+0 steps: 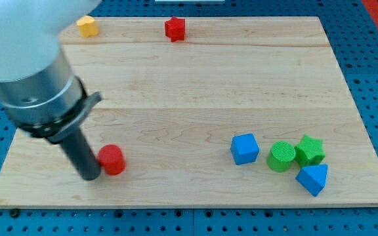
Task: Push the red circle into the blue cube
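Observation:
The red circle lies on the wooden board near the view's bottom left. My tip stands right against its left side, touching or almost touching it. The blue cube sits far to the right of the red circle, at about the same height in the view. The arm's grey body covers the view's top left.
A green circle, a green star and a blue triangle cluster just right of the blue cube. A red star and a yellow block sit at the board's top edge.

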